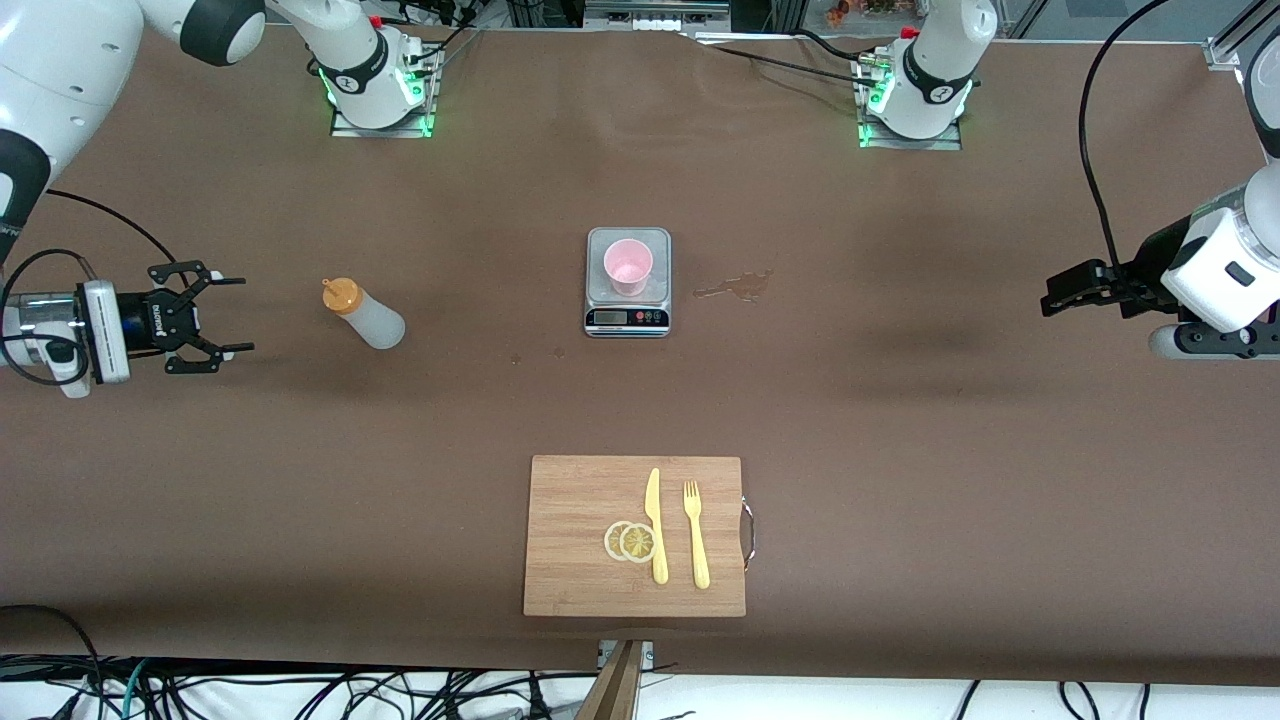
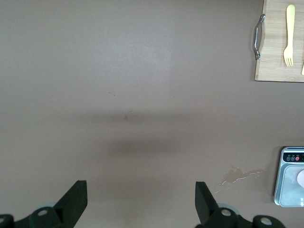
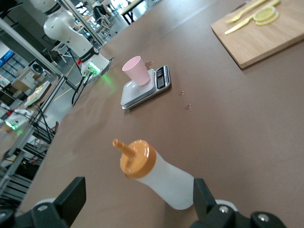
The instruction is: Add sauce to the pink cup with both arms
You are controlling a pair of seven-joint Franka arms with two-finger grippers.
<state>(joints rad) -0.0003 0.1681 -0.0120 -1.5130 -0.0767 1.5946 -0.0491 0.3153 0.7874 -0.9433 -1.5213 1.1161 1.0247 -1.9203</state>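
High front camera faces the bases; wrist cameras share the scale (image 1: 627,283).

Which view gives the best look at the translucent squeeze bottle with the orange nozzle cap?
The right wrist view: the translucent squeeze bottle stands close and large there. The front view shows it small; the left wrist view misses it.

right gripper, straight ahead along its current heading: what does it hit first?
Most likely the sauce bottle. The right gripper, jaws open, points along the table at it, and the right wrist view shows the bottle between the fingers' line. Height match is unclear.
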